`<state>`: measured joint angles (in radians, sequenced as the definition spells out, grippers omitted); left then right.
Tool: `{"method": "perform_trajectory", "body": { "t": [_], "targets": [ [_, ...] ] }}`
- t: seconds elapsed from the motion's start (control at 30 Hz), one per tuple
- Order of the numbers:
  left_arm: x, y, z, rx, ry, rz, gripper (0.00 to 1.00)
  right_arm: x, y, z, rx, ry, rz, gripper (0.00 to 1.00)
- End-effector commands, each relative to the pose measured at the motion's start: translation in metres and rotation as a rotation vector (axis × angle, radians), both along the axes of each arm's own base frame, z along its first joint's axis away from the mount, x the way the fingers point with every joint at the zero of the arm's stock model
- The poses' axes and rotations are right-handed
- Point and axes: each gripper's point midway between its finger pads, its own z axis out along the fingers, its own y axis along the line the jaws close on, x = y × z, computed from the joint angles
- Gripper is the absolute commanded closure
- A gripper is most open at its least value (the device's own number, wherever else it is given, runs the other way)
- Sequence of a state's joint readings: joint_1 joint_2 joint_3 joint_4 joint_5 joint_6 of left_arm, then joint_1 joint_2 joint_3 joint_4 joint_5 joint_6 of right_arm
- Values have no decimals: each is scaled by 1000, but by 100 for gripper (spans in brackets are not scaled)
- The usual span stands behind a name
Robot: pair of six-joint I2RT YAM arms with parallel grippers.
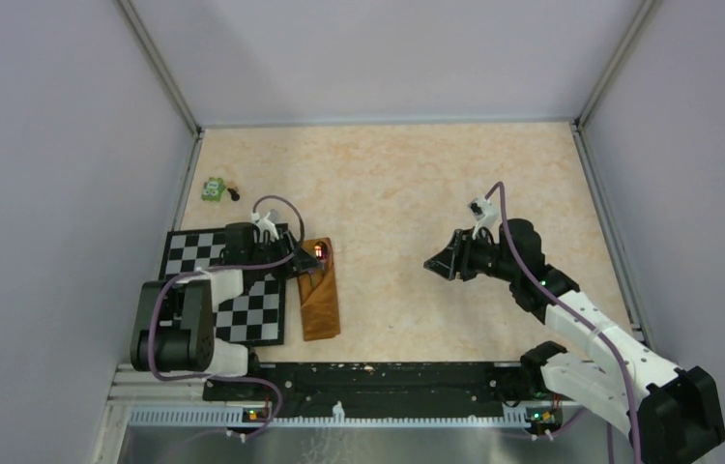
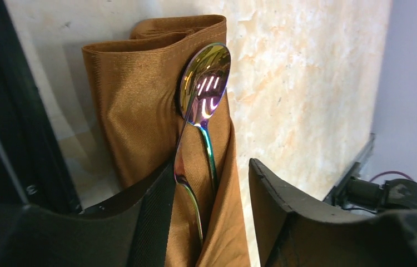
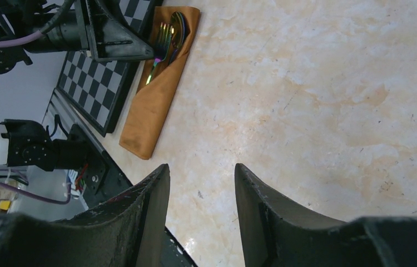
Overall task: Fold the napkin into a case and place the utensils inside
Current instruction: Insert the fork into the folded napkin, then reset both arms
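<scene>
The case (image 1: pixel 320 302) lies just beside the mat (image 1: pixel 243 311), with the utensils (image 3: pixel 168 39) in its far end. The left gripper (image 2: pixel 209 167) has its jaws apart around the handle of the fork (image 2: pixel 206 83) and grips nothing. It should lift straight off, without dragging the cloth. The right gripper (image 3: pixel 200 169) has its jaws apart and empty. I count one case, one spoon and one fork (image 3: pixel 160 34); perhaps a third utensil is hidden.

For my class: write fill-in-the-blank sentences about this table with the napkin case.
In the top view, the case lies just ___ of the checkered mat. The spoon pokes its rainbow head out of the orange ___. The right pincer is open and holds ___. The small toy near the far-left corner is ___.
Missing words: right; case; nothing; green.
</scene>
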<state>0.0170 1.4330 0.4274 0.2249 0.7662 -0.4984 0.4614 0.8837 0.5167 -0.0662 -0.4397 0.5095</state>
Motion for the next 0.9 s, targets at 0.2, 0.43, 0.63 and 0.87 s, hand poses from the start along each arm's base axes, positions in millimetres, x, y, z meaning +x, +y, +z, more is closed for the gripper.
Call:
{"method": "perform_trajectory", "body": {
  "t": [0.2,0.43,0.63,0.87],
  "targets": [
    [8,30,23,224,-27,56,38,6,2,13,39,-48,-1,54],
    [14,39,63,290,-122,95,38,8,1,9,22,-36,-10,54],
    [25,30,109,431,-240,128,30,14,-4,10,-22,-33,-37,52],
    [28,-20,247,420,-566,49,18,23,-37,53,-179,-107,-162,40]
  ]
}}
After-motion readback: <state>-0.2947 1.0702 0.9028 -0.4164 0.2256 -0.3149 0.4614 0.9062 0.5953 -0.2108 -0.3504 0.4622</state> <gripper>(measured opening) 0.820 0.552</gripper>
